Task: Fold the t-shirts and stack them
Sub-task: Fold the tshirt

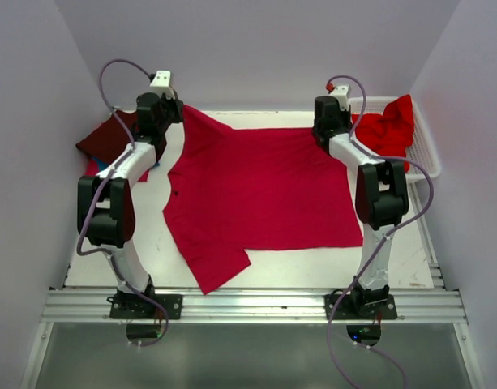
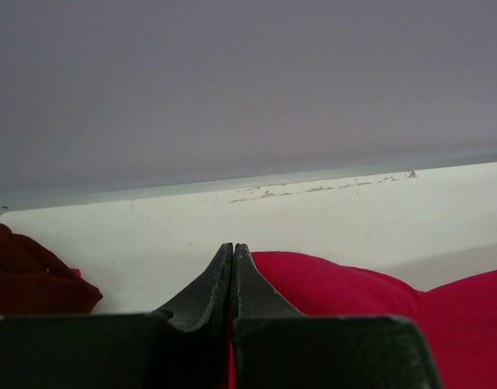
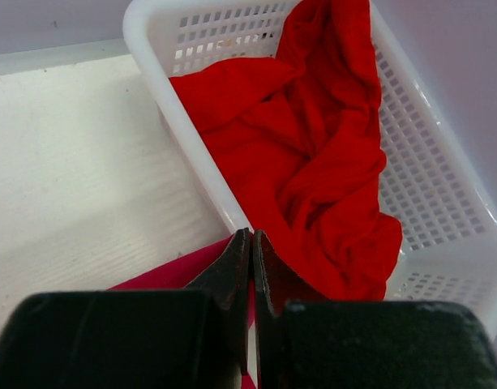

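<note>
— Pale lilac walls [image 1: 256,49] close in a white table [image 1: 394,251] on three sides, seen from above. What takes up the most room on it?
— A crimson-pink t-shirt [image 1: 264,190], spread flat across the middle of the table. Its neck points left and its hem right. One sleeve reaches towards the near edge and the other towards the far left.
— Where are the arms?
— Two black-and-white arms rise from the near edge. The left arm [image 1: 122,174] stretches to the shirt's far sleeve. The right arm [image 1: 378,190] stretches to the far corner of the hem.
— What else is there?
— A white lattice basket [image 1: 426,154] sits in the far right corner. It holds a crumpled bright red t-shirt [image 1: 386,126], heaped higher than the rim. At the far left, beside the left wrist, a dark maroon t-shirt [image 1: 106,138] lies bunched. The left wrist view shows bare table between it and the crimson-pink one.
— And the jaws?
— The left gripper [image 2: 233,247] has its jaws pressed together, with a thin strip of crimson-pink cloth showing between them lower down, so it pinches the far sleeve. The right gripper [image 3: 251,235] is closed the same way on the hem's far corner, just beside the basket's wall
</note>
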`<state>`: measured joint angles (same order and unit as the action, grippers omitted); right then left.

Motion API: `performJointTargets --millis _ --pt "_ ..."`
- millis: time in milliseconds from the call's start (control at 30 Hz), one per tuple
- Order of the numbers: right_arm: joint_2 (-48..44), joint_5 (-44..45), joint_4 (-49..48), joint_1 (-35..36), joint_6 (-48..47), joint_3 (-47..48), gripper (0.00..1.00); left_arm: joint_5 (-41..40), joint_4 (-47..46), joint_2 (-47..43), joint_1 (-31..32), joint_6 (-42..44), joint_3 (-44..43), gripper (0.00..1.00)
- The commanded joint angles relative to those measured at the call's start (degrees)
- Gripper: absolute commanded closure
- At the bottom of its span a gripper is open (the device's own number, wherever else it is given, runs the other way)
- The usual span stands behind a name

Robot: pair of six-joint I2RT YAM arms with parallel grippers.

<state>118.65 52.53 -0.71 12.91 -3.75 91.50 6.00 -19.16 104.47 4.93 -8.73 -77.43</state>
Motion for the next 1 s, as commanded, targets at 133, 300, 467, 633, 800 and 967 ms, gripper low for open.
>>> performJointTargets --millis 133,300,467,633,800,967 --pt "2.9 -5.4 -0.8 -1.2 2.3 5.2 1.00 0.2 -2.6 7.1 0.6 1.6 -8.7 1.00" --pt "3.3 -8.2 0.5 -1.1 2.8 5.4 1.00 0.2 -2.1 8.9 0.9 1.8 -9.7 1.00" --pt "2.5 -9.2 2.0 -1.2 3.3 3.4 1.00 -0.3 -2.3 9.0 1.0 2.1 -7.2 1.00" --pt "1.5 -10.2 4.0 -1.1 6.1 1.3 1.00 -0.5 -3.4 7.7 1.1 1.7 -3.3 1.00" --pt "-1.3 -10.1 5.9 -1.1 8.0 -1.9 1.00 -1.3 -4.9 5.3 1.8 1.0 3.2 1.00" --pt "-4.6 -9.7 9.5 -1.0 11.8 -6.3 1.00 -3.0 -6.6 2.9 2.6 -0.1 9.6 1.00"
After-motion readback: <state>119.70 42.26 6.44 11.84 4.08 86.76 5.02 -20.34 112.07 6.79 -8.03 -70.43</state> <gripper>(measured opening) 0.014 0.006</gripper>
